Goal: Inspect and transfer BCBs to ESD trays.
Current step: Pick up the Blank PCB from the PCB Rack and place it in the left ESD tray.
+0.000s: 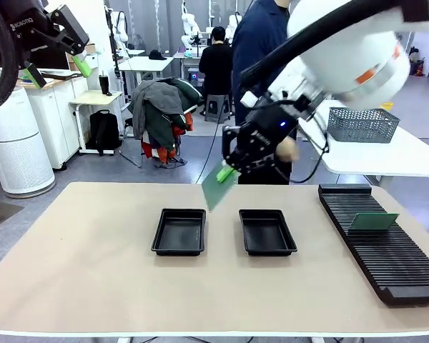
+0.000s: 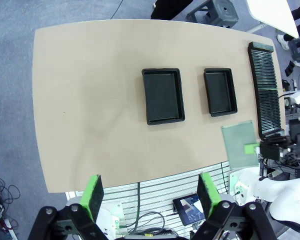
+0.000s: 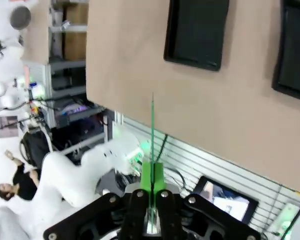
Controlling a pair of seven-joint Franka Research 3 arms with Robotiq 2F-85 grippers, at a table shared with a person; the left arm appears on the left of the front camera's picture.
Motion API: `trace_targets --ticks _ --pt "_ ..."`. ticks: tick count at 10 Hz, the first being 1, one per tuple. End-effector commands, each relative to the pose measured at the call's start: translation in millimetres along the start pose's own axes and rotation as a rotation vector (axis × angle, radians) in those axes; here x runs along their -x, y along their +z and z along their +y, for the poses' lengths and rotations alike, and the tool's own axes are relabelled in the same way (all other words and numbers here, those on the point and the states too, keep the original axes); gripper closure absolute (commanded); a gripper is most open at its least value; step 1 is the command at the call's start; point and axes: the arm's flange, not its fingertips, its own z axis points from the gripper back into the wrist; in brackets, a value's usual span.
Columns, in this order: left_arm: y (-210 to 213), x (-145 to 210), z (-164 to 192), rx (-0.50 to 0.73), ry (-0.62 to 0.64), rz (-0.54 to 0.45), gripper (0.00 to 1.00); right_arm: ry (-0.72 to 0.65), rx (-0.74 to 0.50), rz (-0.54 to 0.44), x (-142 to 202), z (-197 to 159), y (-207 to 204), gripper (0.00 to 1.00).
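Observation:
My right gripper [image 1: 227,171] is shut on the edge of a green BCB [image 1: 217,189], holding it tilted in the air above the table's far side, between the two ESD trays. The left tray [image 1: 179,231] and the right tray [image 1: 267,231] both lie with bare floors. In the right wrist view the BCB [image 3: 152,125] stands edge-on between the shut fingers [image 3: 152,180]. Another BCB [image 1: 372,221] stands in the slotted rack [image 1: 386,264]. My left gripper [image 1: 56,51] hangs open high at the upper left. From above, its view shows its fingertips [image 2: 93,197] spread wide over the table and the held BCB [image 2: 239,146].
The long black ribbed rack runs along the table's right side. A person [image 1: 261,43] stands behind the far edge, partly hidden by my right arm. A grey mesh basket [image 1: 362,125] sits on a separate table at the back right.

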Motion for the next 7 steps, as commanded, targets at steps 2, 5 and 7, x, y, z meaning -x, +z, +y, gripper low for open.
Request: trace_targets --ticks 2,5,7 --pt "-0.9 0.2 0.6 0.0 0.002 0.001 0.0 -0.072 -0.085 -0.086 -19.5 -6.1 -61.5 0.98" --pt "-0.9 0.2 0.6 0.0 0.002 0.001 0.0 -0.08 -0.134 -0.141 -49.6 -20.5 -103.8 0.98" --pt "-0.9 0.2 0.6 0.0 0.002 0.001 0.0 -0.059 -0.151 -0.166 -72.7 -31.1 -124.0 0.98"
